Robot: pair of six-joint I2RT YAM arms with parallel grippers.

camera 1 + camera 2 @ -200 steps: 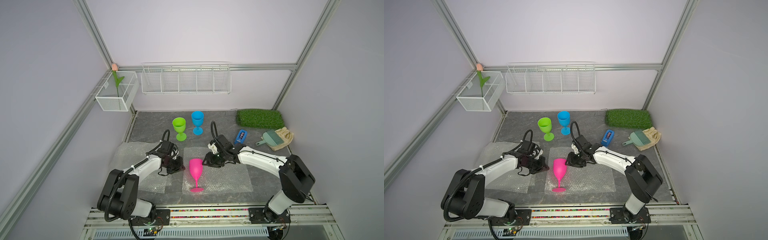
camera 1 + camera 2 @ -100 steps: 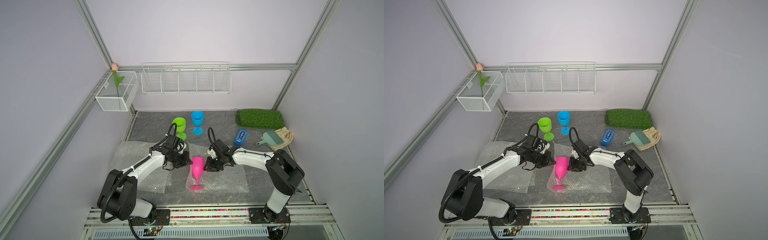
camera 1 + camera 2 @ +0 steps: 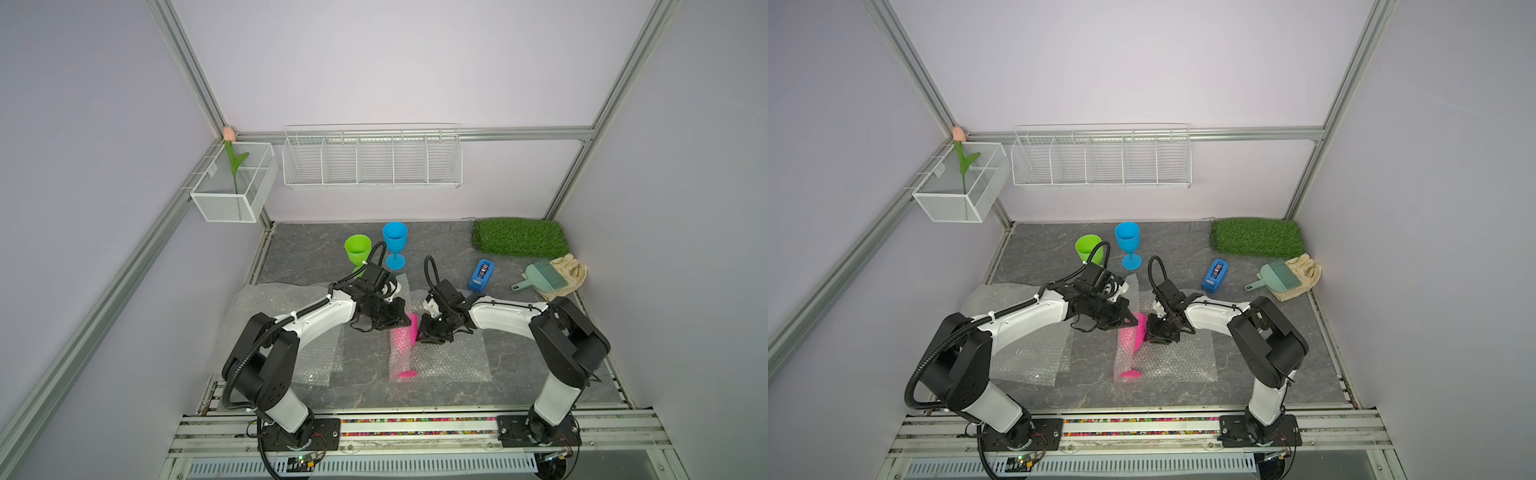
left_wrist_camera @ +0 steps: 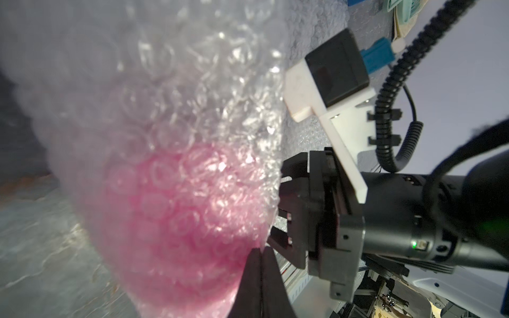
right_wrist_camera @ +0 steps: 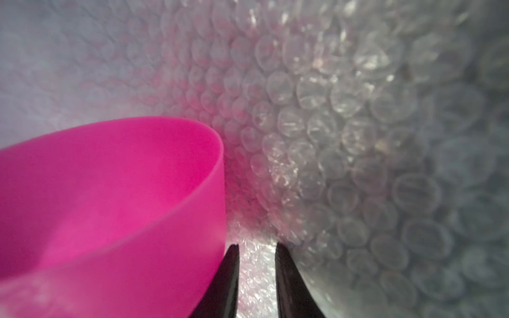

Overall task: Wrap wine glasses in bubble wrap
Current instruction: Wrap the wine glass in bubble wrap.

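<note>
The pink wine glass (image 3: 412, 328) (image 3: 1139, 332) lies on its side on a sheet of bubble wrap (image 3: 453, 357). The sheet's left part (image 3: 399, 353) is folded up against its side. My left gripper (image 3: 405, 323) (image 4: 260, 250) is shut on that wrap's edge at the bowl, which shows pink through the film (image 4: 179, 214). My right gripper (image 3: 419, 334) (image 5: 257, 247) sits at the rim (image 5: 110, 192) on the opposite side. Its fingers are a narrow gap apart, one against the bowl's outer wall, with wrap seen between them. The green glass (image 3: 357, 248) and the blue glass (image 3: 395, 243) stand upright behind.
More bubble wrap sheets (image 3: 270, 307) lie at the left under my left arm. A blue tape dispenser (image 3: 482, 274), a teal dustpan brush (image 3: 544, 276), a cloth (image 3: 569, 270) and a grass mat (image 3: 519, 237) sit at the back right. Wire baskets (image 3: 370, 158) hang on the wall.
My left gripper has carried the wrap's edge rightward up against the pink glass. My right gripper has come down to the rim and its jaws have narrowed.
</note>
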